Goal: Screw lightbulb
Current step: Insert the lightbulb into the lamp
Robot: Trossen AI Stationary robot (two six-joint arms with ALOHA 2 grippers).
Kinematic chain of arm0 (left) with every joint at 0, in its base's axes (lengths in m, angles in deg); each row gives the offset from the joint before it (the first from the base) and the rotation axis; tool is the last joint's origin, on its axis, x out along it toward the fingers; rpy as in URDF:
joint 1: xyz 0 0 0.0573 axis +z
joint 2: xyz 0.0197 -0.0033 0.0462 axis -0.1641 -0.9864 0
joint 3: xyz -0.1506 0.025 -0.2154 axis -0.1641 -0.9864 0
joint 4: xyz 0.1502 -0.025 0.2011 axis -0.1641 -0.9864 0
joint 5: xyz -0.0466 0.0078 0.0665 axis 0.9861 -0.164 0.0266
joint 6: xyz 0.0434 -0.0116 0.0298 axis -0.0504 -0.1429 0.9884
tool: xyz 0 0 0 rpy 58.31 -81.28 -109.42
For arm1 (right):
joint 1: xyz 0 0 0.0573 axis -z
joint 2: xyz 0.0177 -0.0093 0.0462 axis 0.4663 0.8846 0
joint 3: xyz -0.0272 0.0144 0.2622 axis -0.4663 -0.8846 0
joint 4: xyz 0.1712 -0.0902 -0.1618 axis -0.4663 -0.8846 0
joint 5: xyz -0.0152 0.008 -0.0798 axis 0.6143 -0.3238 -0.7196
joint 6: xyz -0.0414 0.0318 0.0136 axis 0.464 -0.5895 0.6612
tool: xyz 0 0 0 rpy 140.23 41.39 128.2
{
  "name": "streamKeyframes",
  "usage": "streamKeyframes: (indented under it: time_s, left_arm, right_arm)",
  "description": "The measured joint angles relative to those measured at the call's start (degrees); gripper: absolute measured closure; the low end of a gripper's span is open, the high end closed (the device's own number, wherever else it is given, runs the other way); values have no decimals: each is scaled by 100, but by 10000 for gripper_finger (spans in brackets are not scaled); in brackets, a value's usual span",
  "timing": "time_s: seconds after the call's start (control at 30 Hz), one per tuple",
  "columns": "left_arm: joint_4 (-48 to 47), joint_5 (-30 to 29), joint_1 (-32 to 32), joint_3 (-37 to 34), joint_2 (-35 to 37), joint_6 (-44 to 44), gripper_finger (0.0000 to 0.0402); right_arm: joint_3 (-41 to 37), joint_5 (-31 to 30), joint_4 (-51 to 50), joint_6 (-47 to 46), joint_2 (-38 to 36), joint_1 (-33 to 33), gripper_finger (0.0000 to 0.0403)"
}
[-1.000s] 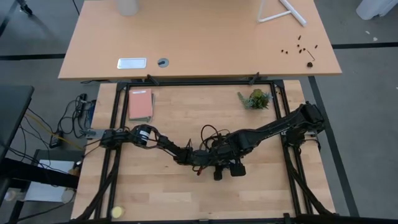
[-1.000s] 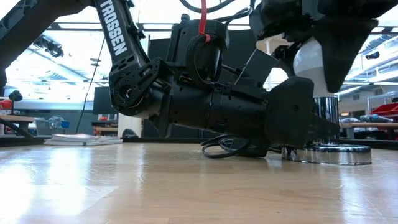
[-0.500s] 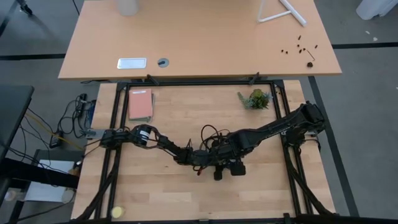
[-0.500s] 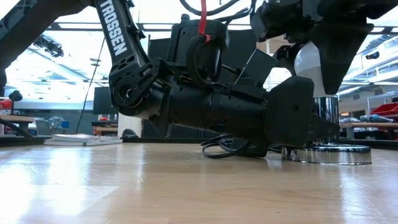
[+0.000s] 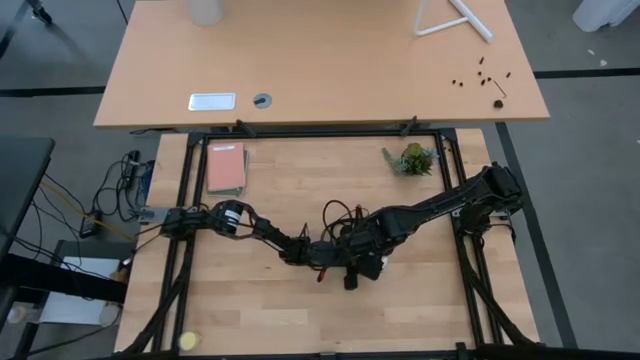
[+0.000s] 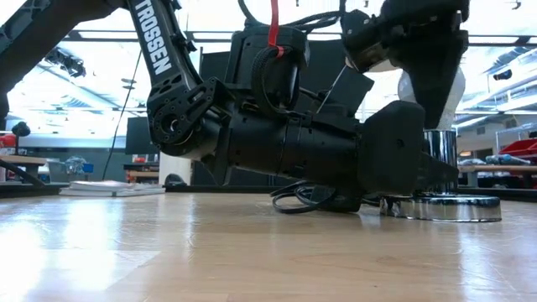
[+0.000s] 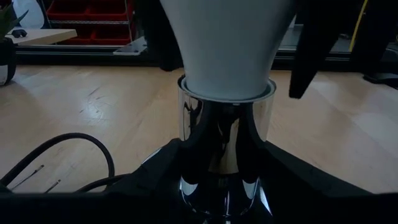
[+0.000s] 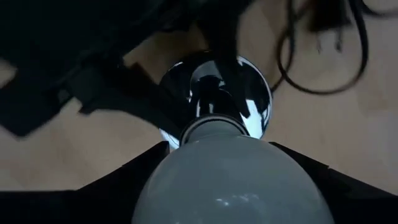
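So the right gripper pinches the lightbulb from above; keep it plumb while twisting, left gripper clamping the socket below.

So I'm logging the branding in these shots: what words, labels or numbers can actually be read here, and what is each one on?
"TROSSEN" in white capitals, running down the dark upper link of a robot arm in the low view.
The white rectangular plate on the far desk in the high view: any print is too small to read.
The pink book on the table: no legible title.
Nothing readable on the lightbulb or the silvery socket.
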Motion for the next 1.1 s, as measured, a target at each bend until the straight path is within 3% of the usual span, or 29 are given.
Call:
streamKeyframes:
  time_s: [0.37,0.63,0.9,1.1]
  left_arm:
    - [9,-129,-4,0,0,-161,204]
    - [11,-162,-8,0,0,-80,204]
    - [14,-167,-6,-4,0,-90,204]
    - [14,-165,-6,-2,0,-85,204]
  right_arm:
    - [-7,239,84,-1482,0,22,140]
    - [-9,287,258,-902,0,20,95]
    - [352,-300,281,-127,-84,15,50]
    - [572,-539,161,2,-262,-2,39]
